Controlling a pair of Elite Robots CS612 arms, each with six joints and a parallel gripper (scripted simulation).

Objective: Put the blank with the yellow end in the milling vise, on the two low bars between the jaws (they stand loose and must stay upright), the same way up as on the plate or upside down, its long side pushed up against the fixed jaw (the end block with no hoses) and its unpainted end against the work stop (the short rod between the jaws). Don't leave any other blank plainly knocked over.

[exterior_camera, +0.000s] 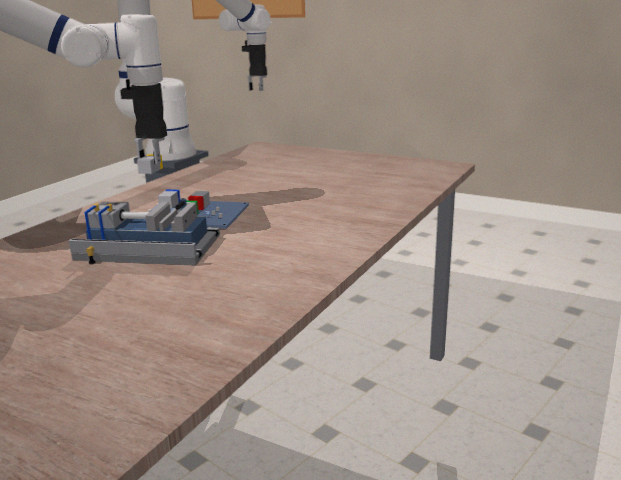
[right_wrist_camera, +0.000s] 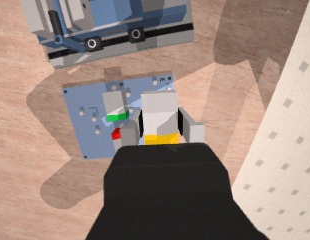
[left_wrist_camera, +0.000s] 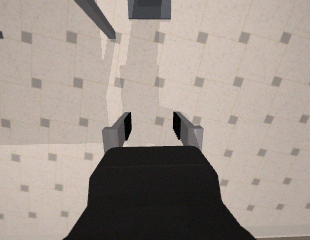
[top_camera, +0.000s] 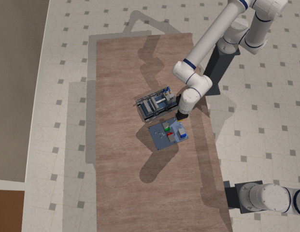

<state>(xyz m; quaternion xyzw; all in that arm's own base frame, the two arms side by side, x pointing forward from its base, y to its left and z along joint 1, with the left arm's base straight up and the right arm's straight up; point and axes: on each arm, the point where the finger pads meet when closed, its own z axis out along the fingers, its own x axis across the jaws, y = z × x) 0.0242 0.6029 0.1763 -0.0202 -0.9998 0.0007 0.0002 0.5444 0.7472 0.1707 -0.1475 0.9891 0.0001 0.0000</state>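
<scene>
My right gripper [exterior_camera: 148,157] [right_wrist_camera: 159,116] is shut on the blank with the yellow end [top_camera: 179,120] [exterior_camera: 146,165] [right_wrist_camera: 161,139], held in the air above the plate's edge beside the vise. Its unpainted end points toward the vise in the right wrist view. The milling vise [top_camera: 157,119] [exterior_camera: 132,251] [right_wrist_camera: 170,42] stands beside the plate. Its fixed jaw [top_camera: 146,106] [exterior_camera: 184,216] is the end block away from the hoses; the moving jaw [top_camera: 154,103] stands close by. The low bars and work stop cannot be made out. My left gripper [exterior_camera: 256,84] [left_wrist_camera: 152,120] is open and empty, high up, away from the table.
The blue plate [top_camera: 161,144] [exterior_camera: 232,211] [right_wrist_camera: 87,140] bears the green-ended blank [top_camera: 165,125] [right_wrist_camera: 114,102], the red-ended blank [top_camera: 171,137] [exterior_camera: 197,201] and the blue-ended blank [top_camera: 181,132], plus several small pegs. Blue hoses [top_camera: 167,90] [exterior_camera: 87,222] rise at the vise's other end.
</scene>
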